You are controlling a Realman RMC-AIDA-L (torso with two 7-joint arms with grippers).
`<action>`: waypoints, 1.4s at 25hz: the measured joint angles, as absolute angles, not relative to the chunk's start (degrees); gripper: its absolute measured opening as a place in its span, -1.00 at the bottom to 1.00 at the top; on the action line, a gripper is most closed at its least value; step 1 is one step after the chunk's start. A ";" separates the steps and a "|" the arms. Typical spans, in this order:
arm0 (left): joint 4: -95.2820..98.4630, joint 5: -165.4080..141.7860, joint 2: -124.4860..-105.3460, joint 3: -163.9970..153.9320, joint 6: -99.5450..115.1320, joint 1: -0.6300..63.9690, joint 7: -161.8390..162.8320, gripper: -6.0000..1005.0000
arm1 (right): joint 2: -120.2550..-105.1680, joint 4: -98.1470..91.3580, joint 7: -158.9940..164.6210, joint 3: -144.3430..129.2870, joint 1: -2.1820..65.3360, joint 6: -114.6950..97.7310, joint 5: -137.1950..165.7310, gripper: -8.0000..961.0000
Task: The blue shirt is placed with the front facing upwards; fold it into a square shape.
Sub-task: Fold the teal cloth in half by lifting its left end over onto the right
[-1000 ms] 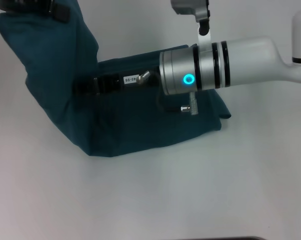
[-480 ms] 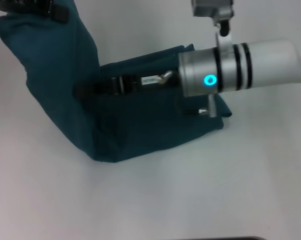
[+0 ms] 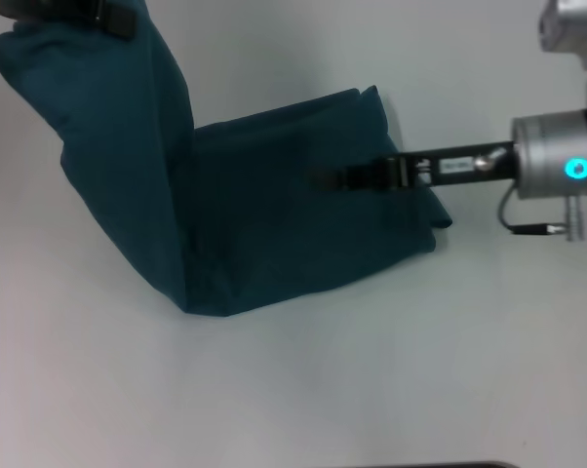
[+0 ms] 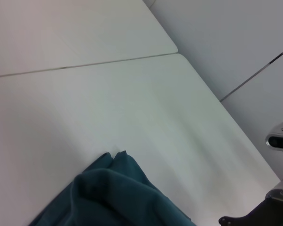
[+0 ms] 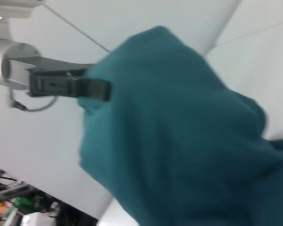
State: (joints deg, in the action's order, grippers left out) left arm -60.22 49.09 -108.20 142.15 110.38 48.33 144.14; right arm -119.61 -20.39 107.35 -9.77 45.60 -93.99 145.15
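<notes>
Surface (image 3: 303, 390): pale and flat under my work; I see no containers on it, so nothing is held in any.
Blue shirt (image 3: 274, 224): mostly a folded block lying flat beneath my right fingers, with one end drawn up off the surface toward my left fingers, at the far left corner of the head view. No lettering shows; the plain side faces up.
Left gripper (image 3: 69, 12): raised above the surface, with the lifted end of the cloth hanging from it. It seems clamped on that cloth, though I cannot see the fingers well.
Right gripper (image 3: 328, 179): stretched low over the flat block, tips over its middle. The fingers look drawn together, with no cloth between them that I can see.
Doing the step well: I judge the lifted end should be carried across and over the flat part, kept taut so it lands without wrinkles, edges matched to the block for a square. My right arm should be out of the way before the cloth comes down.
</notes>
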 joint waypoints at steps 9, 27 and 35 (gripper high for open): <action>-60.63 49.28 -109.15 142.05 110.37 49.85 145.81 -0.87 | -118.49 -35.15 108.62 -17.66 36.31 -102.72 144.89 -0.96; -60.88 47.95 -117.11 126.37 93.12 55.94 161.19 -0.87 | -114.94 -38.58 108.16 -20.88 30.18 -106.38 145.11 -0.96; -59.00 45.89 -118.56 124.29 91.03 56.74 161.17 -0.88 | -114.90 -38.64 108.55 -20.99 30.41 -106.70 145.04 -0.96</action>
